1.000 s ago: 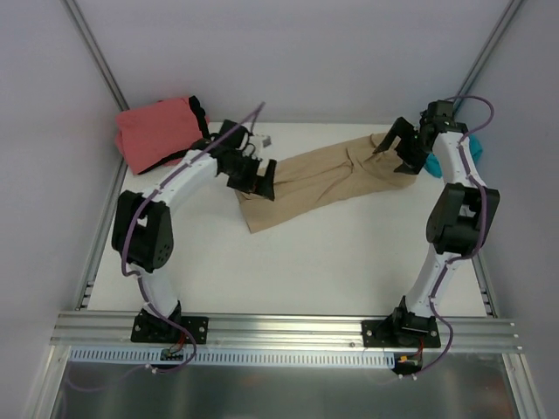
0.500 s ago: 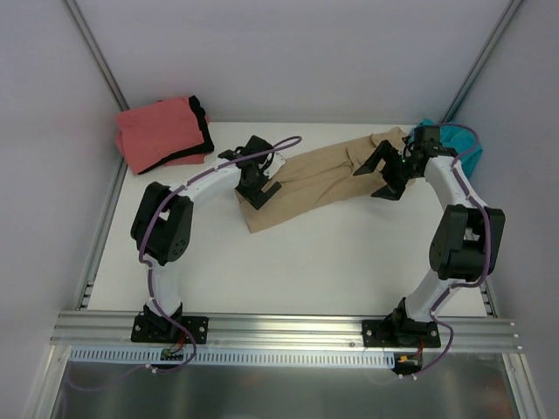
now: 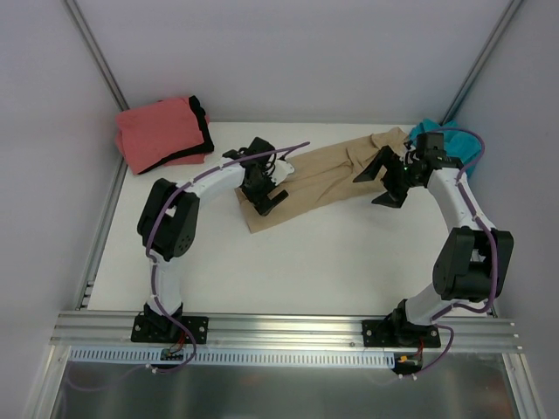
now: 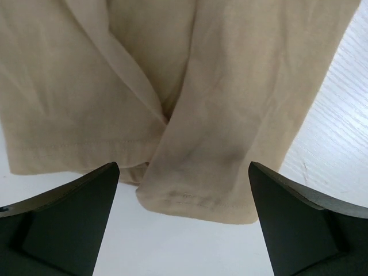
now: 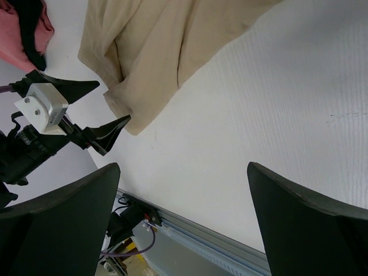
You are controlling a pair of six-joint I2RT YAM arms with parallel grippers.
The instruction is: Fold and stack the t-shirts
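**Tan t-shirt** [image 3: 327,179]: a long, narrow strip lying slantwise across the far middle of the table [image 3: 306,271]. Its hem end is toward your left arm and its other end is by the far right corner. In the left wrist view [image 4: 190,86] you see overlapping layers and a stitched hem; how many layers there are cannot be told.

**Left gripper** [image 3: 265,182]: over the hem end, fingers spread wide and nothing between them [image 4: 183,167]. You cannot tell whether the tips touch the cloth.

**Right gripper** [image 3: 382,182]: at the shirt's near edge toward its right end, fingers wide apart. In its wrist view [image 5: 183,167] only bare table lies between them.

**Teal t-shirt** [image 3: 425,131]: in the far right corner, mostly hidden behind the right arm. Its shape is unreadable.

**Coral-pink t-shirt** [image 3: 157,131]: at the far left corner, well apart from the tan one.

**Black t-shirt** [image 3: 203,127]: only a thin rim shows along the coral one's right and near edges.

**Room**: the near half of the table is bare white surface between both arms. The tan hem lies well in from the left edge.
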